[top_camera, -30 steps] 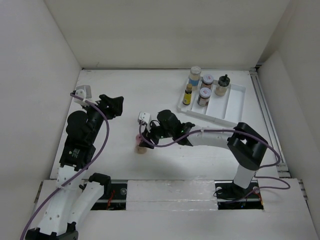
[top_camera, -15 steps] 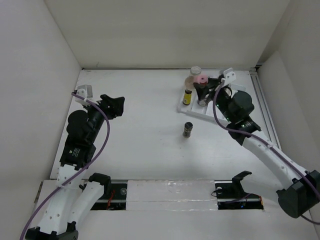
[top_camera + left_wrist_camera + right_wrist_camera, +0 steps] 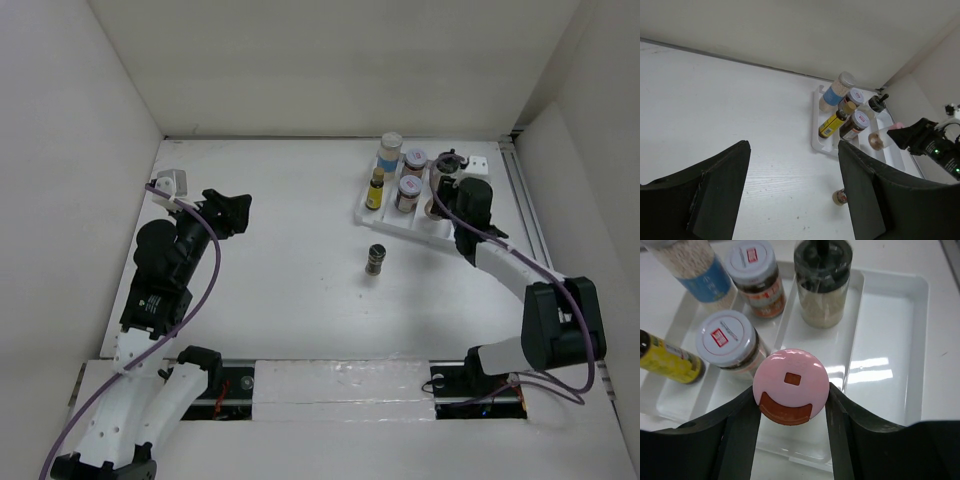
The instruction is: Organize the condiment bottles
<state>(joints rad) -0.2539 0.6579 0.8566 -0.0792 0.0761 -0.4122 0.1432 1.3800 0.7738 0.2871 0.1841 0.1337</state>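
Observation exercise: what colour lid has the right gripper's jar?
The jar has a pink lid; right wrist view shows it best.

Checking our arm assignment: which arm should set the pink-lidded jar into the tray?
Right. Its hand grips the pink-lidded jar over the white tray, beside the other jars. The left hand is open and far off to the left.

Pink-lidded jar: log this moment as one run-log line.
right hand: shut on pink-lidded jar over white tray | left hand: open, empty | dark jar: standing outside tray
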